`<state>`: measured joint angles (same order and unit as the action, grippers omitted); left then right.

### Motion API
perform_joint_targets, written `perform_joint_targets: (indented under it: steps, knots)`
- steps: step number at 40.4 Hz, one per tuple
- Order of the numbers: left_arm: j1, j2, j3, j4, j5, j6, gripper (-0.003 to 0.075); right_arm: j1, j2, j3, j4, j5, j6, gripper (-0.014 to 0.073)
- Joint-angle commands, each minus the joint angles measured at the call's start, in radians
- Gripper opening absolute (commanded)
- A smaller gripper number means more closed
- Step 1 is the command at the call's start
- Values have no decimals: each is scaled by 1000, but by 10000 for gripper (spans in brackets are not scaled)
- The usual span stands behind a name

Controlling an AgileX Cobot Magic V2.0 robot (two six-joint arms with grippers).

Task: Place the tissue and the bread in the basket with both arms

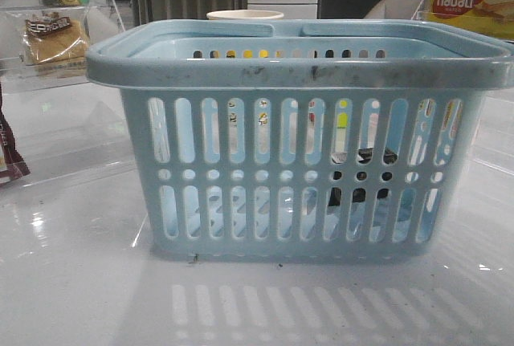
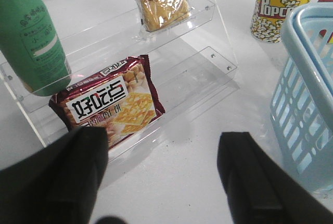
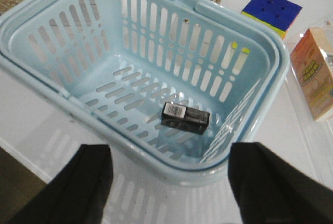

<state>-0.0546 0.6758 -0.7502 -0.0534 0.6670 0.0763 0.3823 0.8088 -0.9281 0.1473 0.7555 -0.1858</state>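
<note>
The light-blue basket (image 1: 297, 65) stands in the middle of the table; it also shows in the right wrist view (image 3: 31, 63) and at the edge of the left wrist view (image 2: 307, 104). The blackish tissue packet (image 3: 186, 116) lies on the basket floor, seen through the slots in the front view (image 1: 365, 157). The bread (image 2: 160, 3) in clear wrap lies on the upper step of a clear shelf at the far left (image 1: 55, 39). My left gripper (image 2: 164, 167) is open and empty, near the shelf. My right gripper (image 3: 169, 180) is open and empty, above the basket's near rim.
On the clear shelf (image 2: 218, 63) sit a reddish-brown snack packet (image 2: 112, 102) and a green bottle (image 2: 31, 37). A popcorn cup (image 2: 281, 5) stands behind the basket. A colour cube (image 3: 270, 11), an orange carton (image 3: 315, 73) and a nabati box (image 1: 472, 2) are at the right.
</note>
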Motion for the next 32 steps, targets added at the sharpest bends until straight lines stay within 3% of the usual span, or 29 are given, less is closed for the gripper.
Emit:
perform_joint_targets:
  steps: [1,8,13,17,32]
  knots:
    - [-7,3,-32,-12,-78,-6,509,1,-75,22,0,-34,-12,570]
    - [-7,42,-40,-12,-90,-6,532,1,-164,77,0,-27,-12,570]
    - [-7,128,-82,-12,-88,-6,590,1,-169,77,1,-24,-11,570]
    - [-7,226,-140,-20,-83,-6,592,1,-169,77,1,-21,-11,570]
    - [-7,684,-488,-85,-27,9,592,1,-169,77,1,-21,-11,570]
